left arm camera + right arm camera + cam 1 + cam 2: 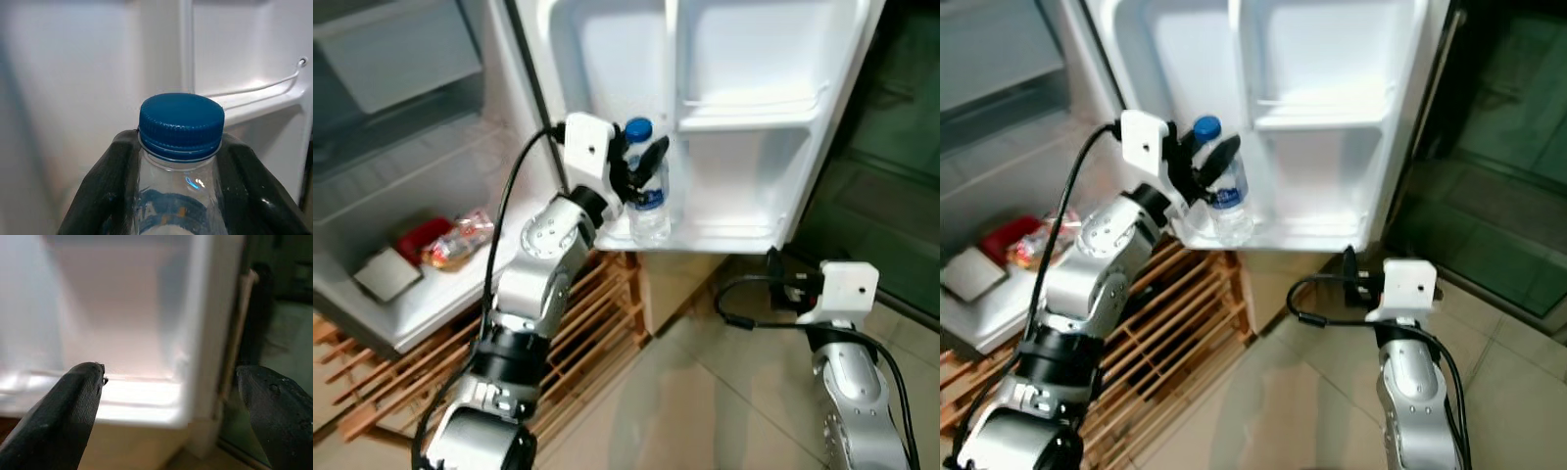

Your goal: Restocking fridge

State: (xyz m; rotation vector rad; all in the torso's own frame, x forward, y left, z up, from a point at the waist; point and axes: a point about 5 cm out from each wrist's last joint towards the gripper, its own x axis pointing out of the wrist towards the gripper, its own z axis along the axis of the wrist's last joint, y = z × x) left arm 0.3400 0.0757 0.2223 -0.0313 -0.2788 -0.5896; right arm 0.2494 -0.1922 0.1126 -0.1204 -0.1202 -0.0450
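Now the left gripper [639,166] clamps a blue-capped bottle [649,201] in the fridge door's [744,117] lower shelf, while the right gripper [171,416] hangs low, fingers spread.

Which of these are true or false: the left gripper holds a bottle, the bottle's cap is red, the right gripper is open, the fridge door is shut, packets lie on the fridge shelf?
1. The left gripper holds a bottle. True; its fingers sit either side of the neck.
2. The cap is red. False; it is blue.
3. The right gripper is open. True, holding nothing.
4. The fridge door is shut. False; it stands open, bottle at its lower shelf.
5. Packets lie on the fridge shelf. True.
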